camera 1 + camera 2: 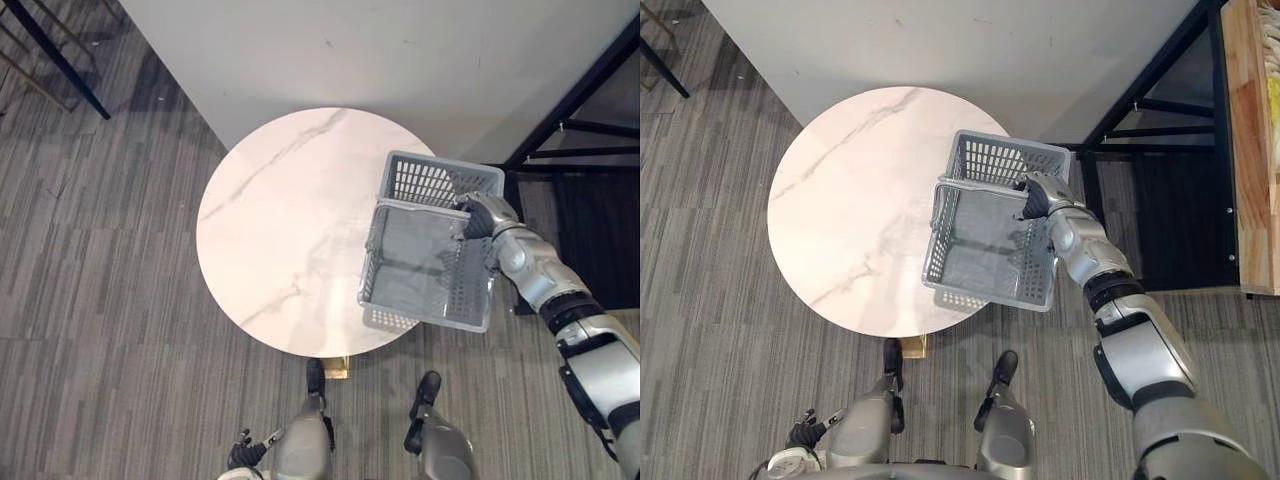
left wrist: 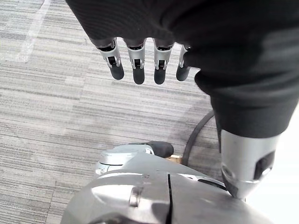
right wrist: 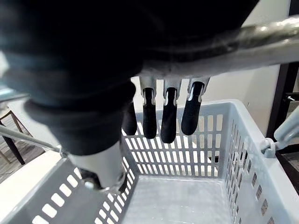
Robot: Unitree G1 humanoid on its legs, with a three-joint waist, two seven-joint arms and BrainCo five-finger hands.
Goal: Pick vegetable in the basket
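Observation:
A grey plastic basket (image 1: 430,181) hangs tilted over the right front edge of the round white marble table (image 1: 280,220). Nothing lies inside it, and its slotted walls (image 3: 187,149) and bare floor show in the right wrist view. My right hand (image 1: 480,216) is at the basket's right rim, its fingers (image 3: 168,121) curled round the metal handle (image 3: 261,37). My left hand (image 1: 243,455) hangs low by my side over the carpet, fingers (image 2: 135,65) straight and holding nothing.
A black metal shelf frame (image 1: 570,110) stands right of the table, with a wooden shelf (image 1: 1250,150) beyond it. A pale wall (image 1: 400,50) rises behind the table. Dark chair legs (image 1: 60,60) cross the far left. Grey carpet (image 1: 100,300) surrounds the table.

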